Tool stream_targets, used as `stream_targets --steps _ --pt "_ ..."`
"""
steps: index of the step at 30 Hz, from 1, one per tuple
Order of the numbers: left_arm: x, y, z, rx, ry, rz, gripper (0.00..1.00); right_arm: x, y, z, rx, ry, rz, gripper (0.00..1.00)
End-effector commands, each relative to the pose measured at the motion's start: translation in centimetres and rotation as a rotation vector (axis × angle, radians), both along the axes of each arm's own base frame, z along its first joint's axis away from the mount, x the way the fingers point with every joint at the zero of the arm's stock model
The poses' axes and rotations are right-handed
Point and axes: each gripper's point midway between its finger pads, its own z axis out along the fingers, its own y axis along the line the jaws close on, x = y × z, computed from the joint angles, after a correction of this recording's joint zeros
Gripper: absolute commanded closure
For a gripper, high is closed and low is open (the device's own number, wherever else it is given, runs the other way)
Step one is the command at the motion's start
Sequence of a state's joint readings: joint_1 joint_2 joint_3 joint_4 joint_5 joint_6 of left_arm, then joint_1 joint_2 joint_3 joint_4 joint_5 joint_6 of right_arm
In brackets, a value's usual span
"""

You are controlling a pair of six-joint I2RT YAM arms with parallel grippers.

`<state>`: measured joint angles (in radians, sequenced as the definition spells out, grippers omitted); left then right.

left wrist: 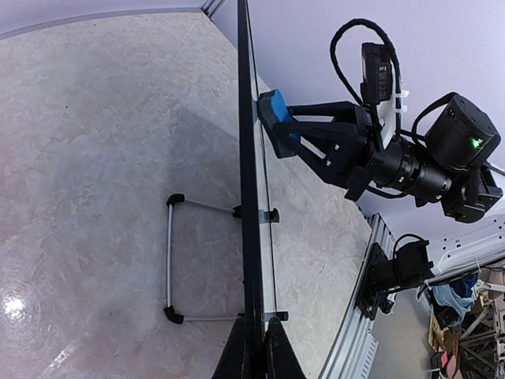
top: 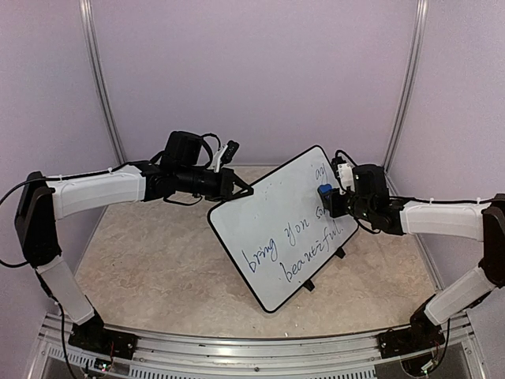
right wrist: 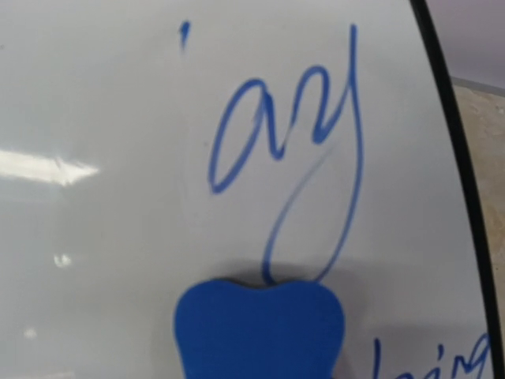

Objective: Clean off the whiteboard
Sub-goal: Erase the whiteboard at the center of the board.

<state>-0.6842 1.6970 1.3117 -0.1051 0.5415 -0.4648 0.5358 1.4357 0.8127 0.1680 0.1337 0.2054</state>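
We judge the whiteboard (top: 264,217) light, stiff and slick: left gripper (top: 241,189) pinches its upper-left rim, right gripper (top: 328,199) pinches the blue eraser (top: 323,189).

- Whiteboard (top: 264,221): flat white rect. panel, thin black rim, rounded corners, two sm. black clip feet on btm long edge.
- Pose: near upright on btm edge, feet down at tabletop (top: 158,260), wire prop (left wrist: 169,260) out behind.
- Top edge pinched btwn L fingers (left wrist: 280,359), one each side of rim.
- Face twd R fingers (left wrist: 316,130); blue eraser (right wrist: 259,328) they hold sits flat on it nr top R corner.
- Blue handwriting: "ay" just above eraser; "bring you", "beautiful" lower down.
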Motion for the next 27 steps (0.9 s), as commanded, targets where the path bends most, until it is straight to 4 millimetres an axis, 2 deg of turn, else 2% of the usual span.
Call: stream_targets --steps 1,10,15,19,22,27 --pt "-3.3 -1.7 3.0 -0.072 -0.099 -0.166 1.0 0.4 0.2 -0.9 -0.032 0.042 0.01 0.74" --pt "-3.3 -1.7 2.9 -0.07 -0.1 -0.168 1.0 4.9 1.4 3.1 -0.039 -0.043 0.005 0.73" --pt "-3.2 -1.6 3.0 -0.073 -0.099 -0.168 1.0 6.2 2.0 4.6 -0.037 -0.066 0.019 0.73" --pt "-3.2 -1.6 3.0 -0.073 -0.099 -0.166 1.0 5.8 3.2 4.4 0.004 -0.048 0.081 0.74" --pt "-3.1 -1.6 3.0 -0.073 -0.097 -0.164 1.0 4.6 3.5 3.0 0.018 -0.017 0.106 0.74" --pt "-3.2 -1.6 3.0 -0.074 -0.097 -0.166 1.0 2.5 1.9 0.0 0.0 0.038 0.074 0.74"
